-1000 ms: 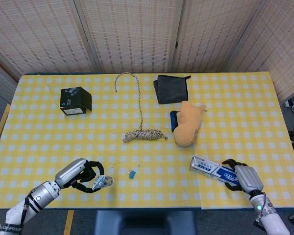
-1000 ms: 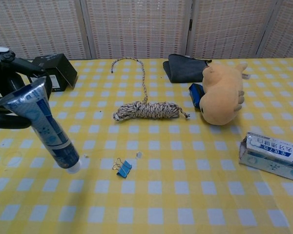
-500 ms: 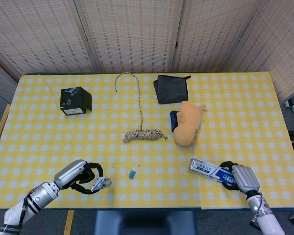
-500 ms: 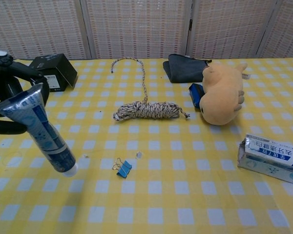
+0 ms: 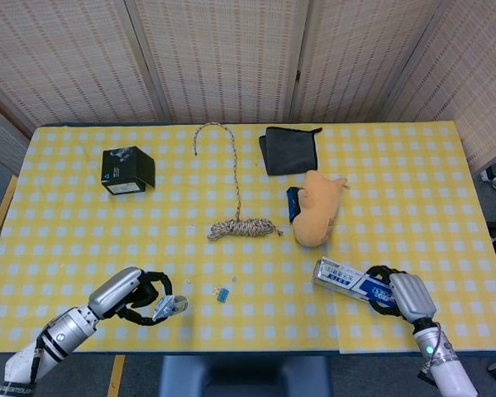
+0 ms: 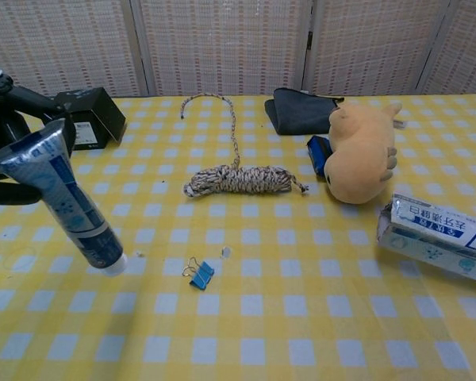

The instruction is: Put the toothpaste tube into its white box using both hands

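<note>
Left hand (image 5: 136,296) grips the tube (image 6: 59,202) by its flat crimped end, fingers curled round it; tube hangs tilted with its cap down, near the table's (image 5: 83,223) front-left edge. Black box (image 5: 127,169) sits far left at the back. Rope (image 5: 241,227) lies mid-table, its coil near centre and a loose strand running back. Blue clip (image 6: 198,274) lies in front of the coil, just right of the tube's cap. Dark cloth (image 5: 288,150) lies at the back, plush toy (image 5: 317,217) in front of it with a blue item (image 6: 318,153) touching its left side. Right hand (image 5: 394,292) clasps the white box (image 5: 351,280) at its right end, front right, open end pointing left.
</note>
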Robot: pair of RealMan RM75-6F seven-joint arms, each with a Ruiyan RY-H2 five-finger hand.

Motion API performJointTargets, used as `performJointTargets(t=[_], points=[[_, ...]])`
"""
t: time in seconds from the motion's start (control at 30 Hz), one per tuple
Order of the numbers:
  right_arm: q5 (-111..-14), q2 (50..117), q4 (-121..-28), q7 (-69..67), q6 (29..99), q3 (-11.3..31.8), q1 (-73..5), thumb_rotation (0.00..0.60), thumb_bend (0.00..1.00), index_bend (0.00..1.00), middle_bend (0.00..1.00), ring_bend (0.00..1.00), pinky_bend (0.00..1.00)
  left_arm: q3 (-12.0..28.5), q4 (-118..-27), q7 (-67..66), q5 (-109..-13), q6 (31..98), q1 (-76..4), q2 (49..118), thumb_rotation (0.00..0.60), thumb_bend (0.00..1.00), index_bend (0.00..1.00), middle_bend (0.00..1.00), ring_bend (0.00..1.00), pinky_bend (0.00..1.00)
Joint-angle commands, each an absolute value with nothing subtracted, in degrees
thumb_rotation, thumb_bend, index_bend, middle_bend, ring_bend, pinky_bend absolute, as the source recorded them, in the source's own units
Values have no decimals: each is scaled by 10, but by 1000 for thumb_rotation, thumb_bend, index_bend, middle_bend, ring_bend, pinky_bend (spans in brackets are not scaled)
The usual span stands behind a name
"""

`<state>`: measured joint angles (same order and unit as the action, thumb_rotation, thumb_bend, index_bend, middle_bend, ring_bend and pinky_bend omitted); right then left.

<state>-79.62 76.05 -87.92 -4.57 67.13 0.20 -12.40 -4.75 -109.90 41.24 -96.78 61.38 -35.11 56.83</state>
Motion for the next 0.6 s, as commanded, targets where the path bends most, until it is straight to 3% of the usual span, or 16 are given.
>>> performJointTargets(t=[0.03, 0.37, 0.6], points=[[-829, 763, -870, -89, 705, 10, -119, 600, 324, 427, 385, 413, 406, -44, -1104, 407, -961, 618, -349, 565, 600, 320, 803, 1000, 1000, 1000], [-925, 817, -798, -278, 805, 36, -134, 600, 325, 427, 378, 417, 406, -21, -1163, 381, -937, 642, -337, 532, 600, 321, 803, 1000, 1000, 1000], [-923, 866, -741, -370, 796, 60, -172, 600, 324, 427, 363, 413, 406, -14, -1194, 344, -933, 660, -322, 522, 600, 321, 803, 1000, 1000, 1000]])
